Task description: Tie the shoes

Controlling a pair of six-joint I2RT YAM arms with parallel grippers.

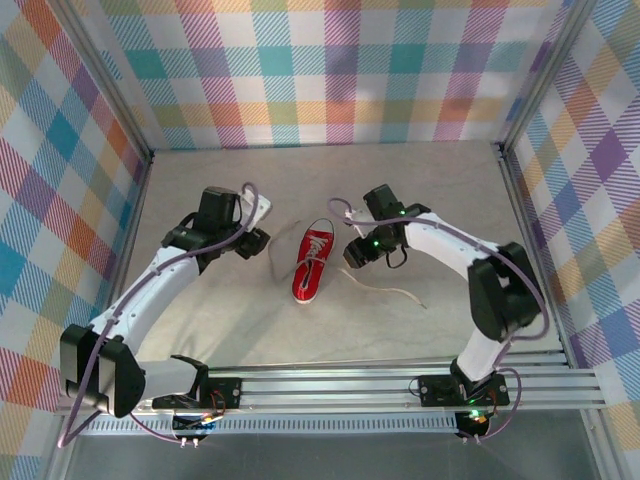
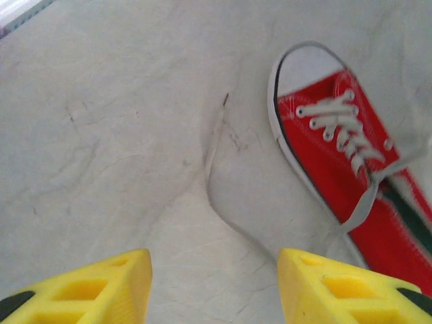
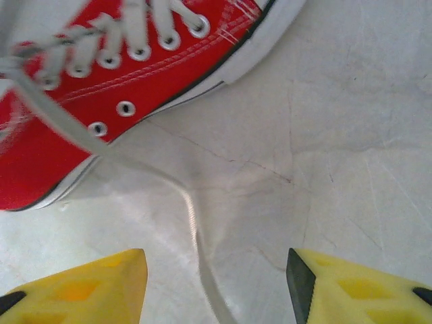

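Left gripper (image 2: 214, 287) and right gripper (image 3: 216, 287) both gape wide, empty, each over a loose lace (image 3: 194, 223). We reckon we're at the grab step: next move needs each to drop and pinch its lace. Red sneaker (image 1: 312, 265) sits mid-table between them, white-soled, untied, lace ends splayed left and right.

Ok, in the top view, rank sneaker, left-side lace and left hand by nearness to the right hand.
1. Sneaker, just left of the right hand.
2. Left-side lace, just past the sneaker.
3. Left hand, farthest left.
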